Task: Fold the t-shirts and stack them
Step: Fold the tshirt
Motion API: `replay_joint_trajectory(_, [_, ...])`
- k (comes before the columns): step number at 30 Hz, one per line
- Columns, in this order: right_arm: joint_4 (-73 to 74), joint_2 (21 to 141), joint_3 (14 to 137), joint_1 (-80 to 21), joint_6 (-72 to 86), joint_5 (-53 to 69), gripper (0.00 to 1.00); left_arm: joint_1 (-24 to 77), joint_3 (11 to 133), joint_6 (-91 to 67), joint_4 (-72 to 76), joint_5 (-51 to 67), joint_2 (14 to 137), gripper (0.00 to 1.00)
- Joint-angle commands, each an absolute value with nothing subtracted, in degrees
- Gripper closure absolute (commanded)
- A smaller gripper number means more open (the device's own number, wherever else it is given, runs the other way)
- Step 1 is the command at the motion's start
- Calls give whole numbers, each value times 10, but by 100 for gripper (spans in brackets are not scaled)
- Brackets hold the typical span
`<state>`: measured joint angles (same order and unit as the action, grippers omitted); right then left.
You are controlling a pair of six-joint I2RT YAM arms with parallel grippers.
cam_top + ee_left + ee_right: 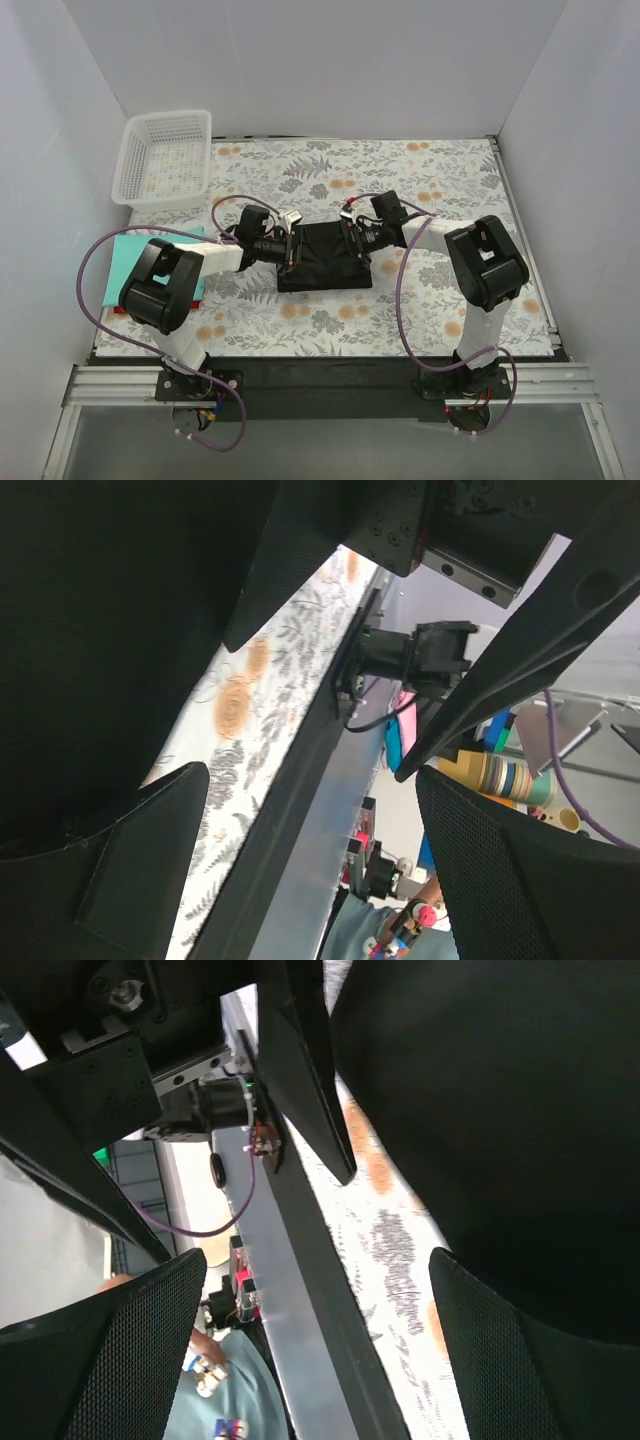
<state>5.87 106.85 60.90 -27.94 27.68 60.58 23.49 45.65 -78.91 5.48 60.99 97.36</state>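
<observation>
A black t-shirt (325, 257) lies folded into a rough rectangle at the table's middle. My left gripper (292, 250) is at its left edge and my right gripper (355, 240) is at its upper right edge, both low over the cloth. In the left wrist view the gripper (320, 870) is open with nothing between the jaws, and the black shirt (100, 630) fills the upper left. In the right wrist view the gripper (320, 1350) is also open and empty, with the black shirt (500, 1110) at the upper right. A teal folded shirt (125, 270) lies at the left edge.
A white mesh basket (165, 155) stands at the back left corner. The floral tablecloth (440, 190) covers the table. White walls close in the left, back and right sides. Purple cables loop from both arms.
</observation>
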Motion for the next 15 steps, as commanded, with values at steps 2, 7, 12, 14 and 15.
replay_joint_trajectory(2, [11,1113,589,-276,291,601,2,239,430,-779,79,556,1007,16])
replay_joint_trajectory(7, [13,1138,552,-264,263,570,2,230,411,-738,37,497,1042,16])
replay_joint_trajectory(12, [18,1138,524,-235,240,538,2,185,409,-728,9,487,1075,16])
replay_joint_trajectory(14, [25,1137,517,-224,228,534,2,172,402,-722,4,488,1082,16])
replay_joint_trajectory(15, [28,1136,514,-222,223,534,2,169,400,-720,4,487,1079,16])
